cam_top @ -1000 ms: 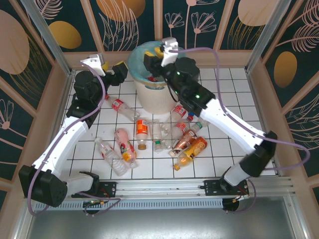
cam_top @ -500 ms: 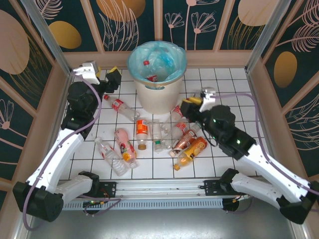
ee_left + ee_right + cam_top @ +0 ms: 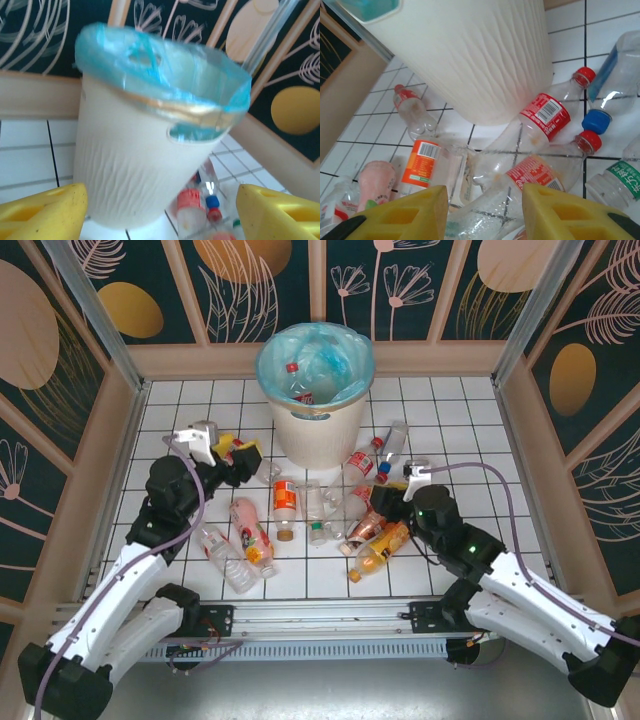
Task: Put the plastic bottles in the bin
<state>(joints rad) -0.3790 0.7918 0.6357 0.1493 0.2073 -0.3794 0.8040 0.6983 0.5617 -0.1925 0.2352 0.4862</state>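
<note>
Plainly, the bottles (image 3: 330, 505) are empty, thin-walled drink bottles. I judge them very light, springy under a squeeze, smooth, and apt to roll or squirt out of a hard pinch. The best hold is probably across the labelled middle, where the body runs straight, or at the stiffer shoulder under the cap. They lie heaped on the tiled bench (image 3: 460, 410) just near of the bin (image 3: 300, 440), some touching its foot, and a couple rest inside its bag.

The right end effector (image 3: 485, 212) hangs over the right part of the heap, its yellow jaws apart with nothing clamped between them. A clear bottle with an orange-red label (image 3: 535, 177) lies close ahead of the gap. A red-labelled bottle (image 3: 545, 116) leans against the bin just beyond it.

The left end effector (image 3: 160, 215) is spread wide and empty, facing the bin's wall from the left. The nearest loose bottle (image 3: 264, 472) lies just beside it on the right, and the pink bottle (image 3: 248, 525) sits a little nearer.
</note>
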